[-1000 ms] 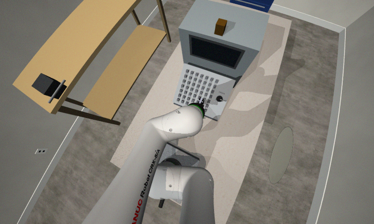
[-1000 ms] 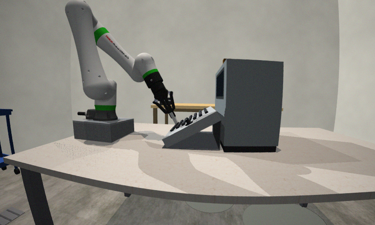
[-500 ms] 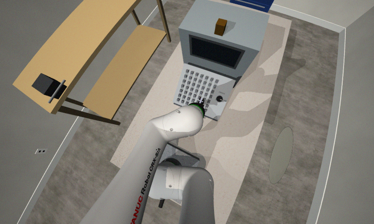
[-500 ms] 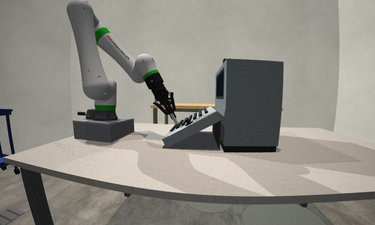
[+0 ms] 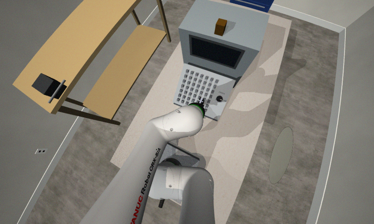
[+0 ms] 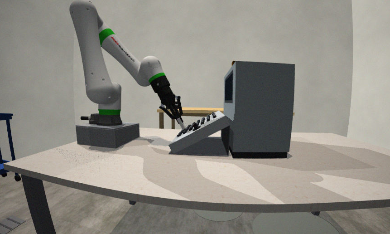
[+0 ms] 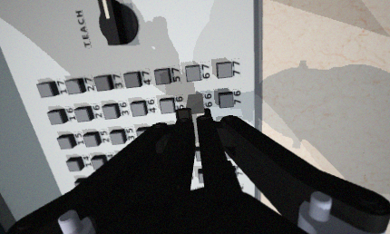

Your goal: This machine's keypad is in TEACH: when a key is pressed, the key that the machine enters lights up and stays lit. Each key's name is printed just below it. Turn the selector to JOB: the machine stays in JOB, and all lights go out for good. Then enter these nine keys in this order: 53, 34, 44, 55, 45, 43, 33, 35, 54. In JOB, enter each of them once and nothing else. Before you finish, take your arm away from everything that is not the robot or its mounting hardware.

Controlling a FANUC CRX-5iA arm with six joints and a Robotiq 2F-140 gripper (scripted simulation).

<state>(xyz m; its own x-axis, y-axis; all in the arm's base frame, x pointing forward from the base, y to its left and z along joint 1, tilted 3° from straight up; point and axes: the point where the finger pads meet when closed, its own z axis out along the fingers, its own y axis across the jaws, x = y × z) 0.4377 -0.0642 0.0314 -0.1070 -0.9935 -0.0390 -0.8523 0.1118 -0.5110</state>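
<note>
Wrist view: our gripper (image 7: 194, 114) sits over key 66 (image 7: 195, 102), selector (image 7: 118, 22) at TEACH.
Fingers pinched together, empty, forming one poker; we judge it's probing key mapping.

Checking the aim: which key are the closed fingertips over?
Key 66, the one just ahead of the shut gripper, between 56 and 76; no key is lit.
</note>
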